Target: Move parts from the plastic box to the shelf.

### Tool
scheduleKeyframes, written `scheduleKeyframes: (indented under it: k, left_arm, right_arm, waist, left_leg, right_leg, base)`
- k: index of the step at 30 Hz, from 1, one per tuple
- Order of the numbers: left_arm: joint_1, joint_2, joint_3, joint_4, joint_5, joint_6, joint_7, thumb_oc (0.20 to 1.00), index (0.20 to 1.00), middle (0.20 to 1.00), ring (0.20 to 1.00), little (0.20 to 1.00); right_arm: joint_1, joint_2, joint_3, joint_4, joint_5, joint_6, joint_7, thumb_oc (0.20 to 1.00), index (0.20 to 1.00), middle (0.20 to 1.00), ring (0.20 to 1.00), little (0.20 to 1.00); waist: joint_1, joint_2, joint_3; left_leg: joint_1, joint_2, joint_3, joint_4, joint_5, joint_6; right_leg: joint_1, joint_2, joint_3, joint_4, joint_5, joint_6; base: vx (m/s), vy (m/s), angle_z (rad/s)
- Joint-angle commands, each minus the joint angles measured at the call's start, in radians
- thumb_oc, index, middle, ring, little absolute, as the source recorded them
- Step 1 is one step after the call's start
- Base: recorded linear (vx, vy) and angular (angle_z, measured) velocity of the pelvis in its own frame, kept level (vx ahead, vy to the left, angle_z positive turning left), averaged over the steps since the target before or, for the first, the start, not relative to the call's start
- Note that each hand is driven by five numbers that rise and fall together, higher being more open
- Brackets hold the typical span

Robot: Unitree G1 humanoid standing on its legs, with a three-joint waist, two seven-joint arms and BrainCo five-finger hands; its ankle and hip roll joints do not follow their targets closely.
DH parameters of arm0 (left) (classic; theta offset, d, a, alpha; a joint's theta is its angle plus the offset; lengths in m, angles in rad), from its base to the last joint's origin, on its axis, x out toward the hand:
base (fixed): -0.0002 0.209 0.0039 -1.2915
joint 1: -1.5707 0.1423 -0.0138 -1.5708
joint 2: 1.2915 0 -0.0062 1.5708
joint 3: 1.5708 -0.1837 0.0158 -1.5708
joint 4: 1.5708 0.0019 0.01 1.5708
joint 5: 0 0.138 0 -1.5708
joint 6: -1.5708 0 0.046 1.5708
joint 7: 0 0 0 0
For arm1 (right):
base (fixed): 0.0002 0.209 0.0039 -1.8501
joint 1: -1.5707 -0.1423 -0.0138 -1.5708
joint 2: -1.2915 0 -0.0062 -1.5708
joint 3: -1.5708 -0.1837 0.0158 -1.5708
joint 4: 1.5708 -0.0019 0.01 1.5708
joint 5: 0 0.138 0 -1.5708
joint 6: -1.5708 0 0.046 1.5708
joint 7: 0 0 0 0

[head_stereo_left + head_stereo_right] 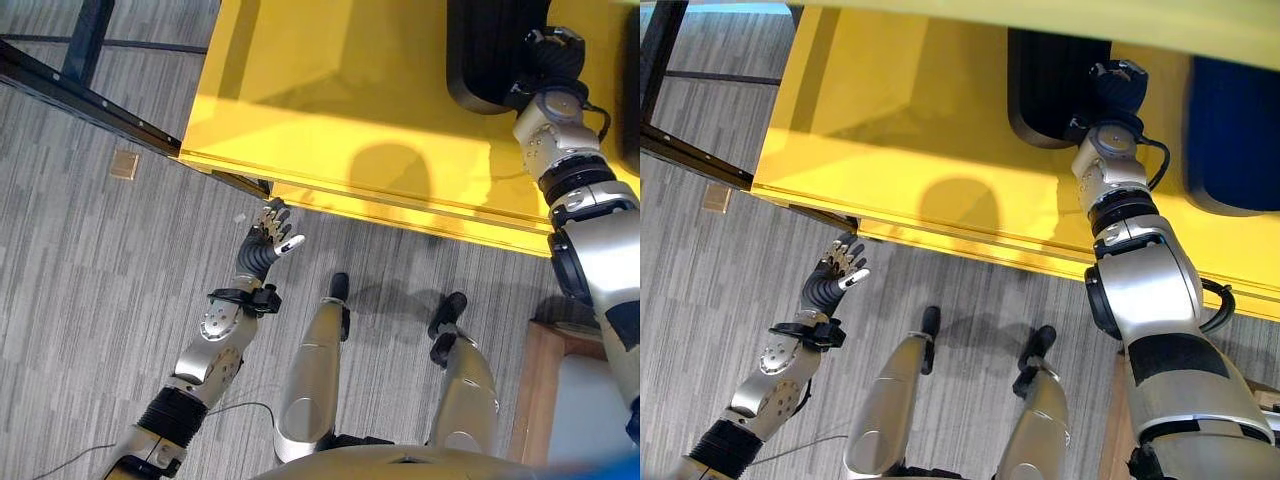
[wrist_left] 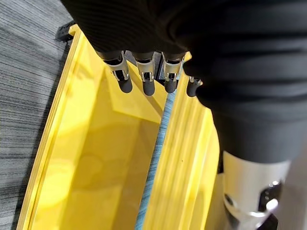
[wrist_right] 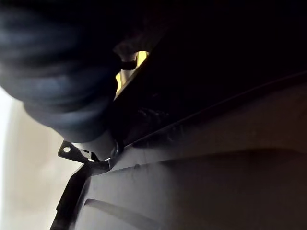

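Note:
A big yellow shelf stands before me. On it at the far right lies a smooth black bin, and beside that a dark blue bin [image 1: 1235, 130]. My right hand [image 1: 1112, 85] reaches over the shelf and rests against the black bin [image 3: 216, 182]; its fingers are hidden by its dark cover. My left hand [image 1: 268, 238] hangs over the floor just outside the shelf's near edge, fingers [image 2: 144, 79] straight and holding nothing.
A dark metal frame [image 1: 80, 95] runs along the floor at the upper left, meeting the shelf's corner. A small tan square [image 1: 124, 164] lies on the grey floor. A wooden-edged piece [image 1: 540, 390] stands at the lower right.

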Motion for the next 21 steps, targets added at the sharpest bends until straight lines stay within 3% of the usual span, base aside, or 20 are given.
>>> scheduleKeyframes:
  k: [1,21]
  left_arm:
    - [0.0,0.009,0.001,-0.05,0.002,-0.062,0.017,1.0,1.0,1.0,1.0,1.0]
    - [-0.012,-0.006,-0.004,-0.037,0.001,-0.07,0.053,1.0,1.0,1.0,1.0,1.0]
  right_arm:
    - [-0.017,-0.011,-0.01,-0.036,0.055,-0.059,-0.002,0.2,0.2,0.2,0.2,0.2]
    - [0.109,0.099,-0.075,-0.177,0.044,-0.113,-0.055,0.2,0.2,0.2,0.2,0.2]
  waist:
    - [0.018,-0.024,-0.011]
    - [-0.002,-0.017,0.015]
  left_leg:
    - [-0.018,-0.017,0.046,-0.054,0.047,0.014]
    - [-0.021,-0.013,0.047,-0.05,0.052,0.012]
  right_leg:
    - [0.043,0.029,0.048,0.145,-0.142,0.019]
    - [0.037,0.029,0.052,0.155,-0.137,0.019]
  base:
    - [0.0,0.0,0.0]
    - [0.0,0.0,0.0]
